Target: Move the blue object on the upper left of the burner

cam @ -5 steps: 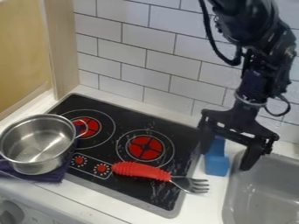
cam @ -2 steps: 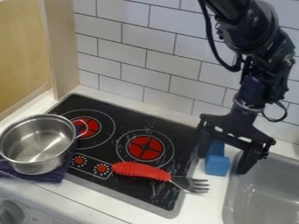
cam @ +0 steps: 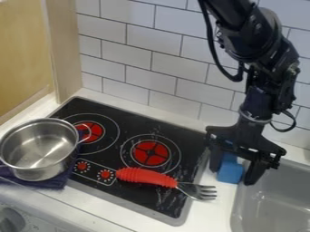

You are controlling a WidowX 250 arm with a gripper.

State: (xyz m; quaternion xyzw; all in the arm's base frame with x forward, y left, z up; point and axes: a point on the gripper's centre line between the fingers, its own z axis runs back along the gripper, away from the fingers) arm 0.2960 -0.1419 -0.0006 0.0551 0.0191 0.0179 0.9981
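The arm (cam: 257, 50) enters at the upper right and descends to the gripper (cam: 232, 176), which points downward above the worktop (cam: 209, 204), between the cooktop (cam: 130, 120) and the sink (cam: 272, 204). The jaws are parted by about the width of the blue object (cam: 230, 173), one on either side of it; whether they clamp it cannot be told. The blue object is located on the worktop, beside the cooktop's right edge. Its long axis runs from front to back: the broader end faces the front; the narrower end points toward the tiled wall (cam: 136, 59), partly hidden under the gripper.
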